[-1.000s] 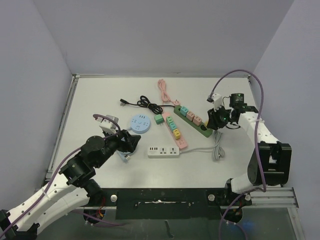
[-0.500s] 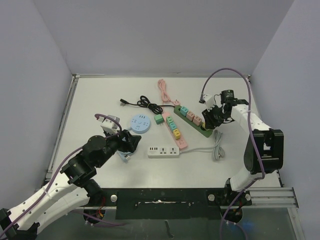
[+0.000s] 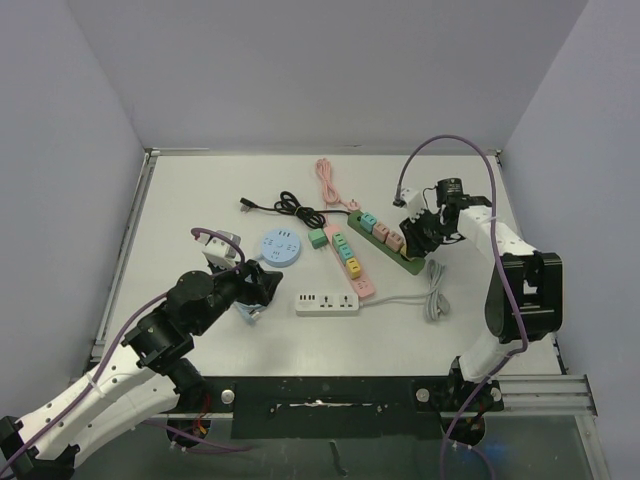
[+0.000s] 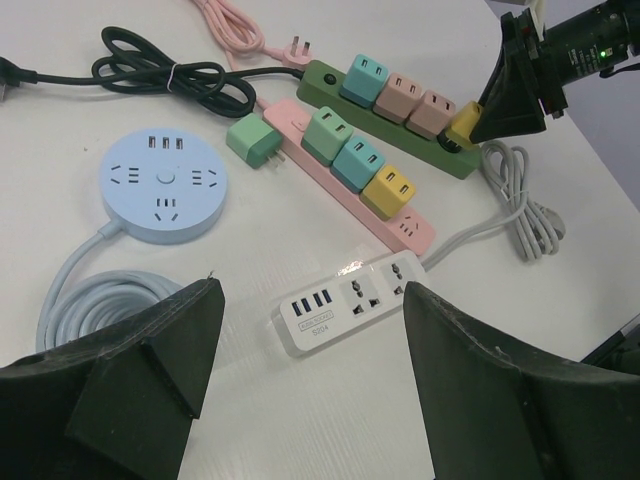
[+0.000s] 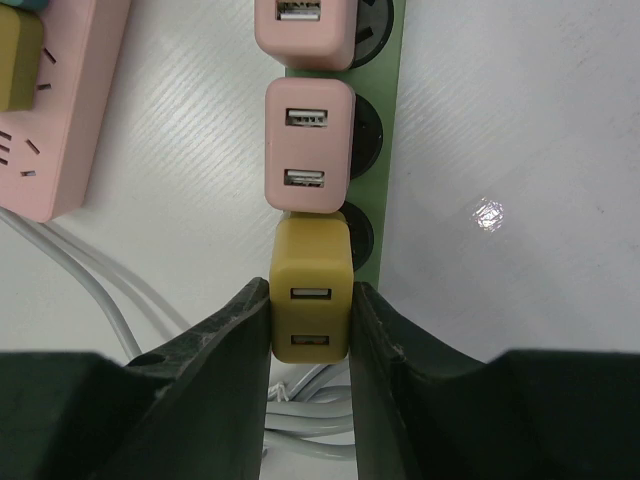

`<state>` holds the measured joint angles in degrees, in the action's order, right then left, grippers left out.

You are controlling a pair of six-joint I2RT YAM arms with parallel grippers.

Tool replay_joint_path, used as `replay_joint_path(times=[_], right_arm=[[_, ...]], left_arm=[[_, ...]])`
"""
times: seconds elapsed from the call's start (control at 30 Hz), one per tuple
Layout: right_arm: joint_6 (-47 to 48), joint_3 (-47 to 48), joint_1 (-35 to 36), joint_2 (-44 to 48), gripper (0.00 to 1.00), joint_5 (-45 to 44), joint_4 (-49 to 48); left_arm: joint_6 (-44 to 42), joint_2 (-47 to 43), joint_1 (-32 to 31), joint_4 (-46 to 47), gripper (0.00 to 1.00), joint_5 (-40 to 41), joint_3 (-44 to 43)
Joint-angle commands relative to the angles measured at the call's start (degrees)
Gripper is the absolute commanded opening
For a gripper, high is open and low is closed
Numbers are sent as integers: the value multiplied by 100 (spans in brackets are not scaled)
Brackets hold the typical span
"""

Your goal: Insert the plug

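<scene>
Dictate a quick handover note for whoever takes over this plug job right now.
Right gripper: shut on the yellow plug, at the end socket of the green strip, next to a pink plug.
Left gripper: open, empty, above the table.
Done: plug brought to the socket; full seating cannot be confirmed.
Left: press home if needed, release, withdraw.
A loose green plug lies by the pink strip.

The prongs of the yellow plug (image 5: 311, 300) are hidden under its body, so its depth in the green power strip (image 5: 387, 130), just right of the middle of the table (image 5: 500, 120), cannot be told. That strip is cut off at the right wrist view's top edge, and the pink power strip (image 5: 60, 100) at its left edge. The pale blue cable coil (image 4: 95, 300) is partly covered by the fingers (image 4: 130, 390) of the left gripper (image 4: 310, 300), which are themselves cut off at the bottom.
</scene>
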<state>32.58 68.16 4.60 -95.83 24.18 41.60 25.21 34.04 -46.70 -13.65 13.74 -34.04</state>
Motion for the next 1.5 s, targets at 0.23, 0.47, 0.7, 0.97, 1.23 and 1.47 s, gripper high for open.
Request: replay_joint_path(times=[0.23,0.47,0.7,0.97,1.23,1.47], right_arm=[[46,21,330,-429,0,-937,87],[-19,-159,438,-986,0,-2200,-253],[23,-241,489,-1395,0,-2293,-431],[-46,-631,690,-1666,0,-2872,-1047],[-206,-541,654,-1623,0,-2663,-1011],[-999,-106,658,-377,47,-1768,-986]], left_arm=[[-63,-12,30,189,72,-2,-24],[-87,-1,29,179,72,7,-35],[-94,27,30,188,72,48,-33],[-113,67,30,177,72,61,-40],[-126,23,29,166,72,97,-41],[-153,120,34,217,72,55,-70]])
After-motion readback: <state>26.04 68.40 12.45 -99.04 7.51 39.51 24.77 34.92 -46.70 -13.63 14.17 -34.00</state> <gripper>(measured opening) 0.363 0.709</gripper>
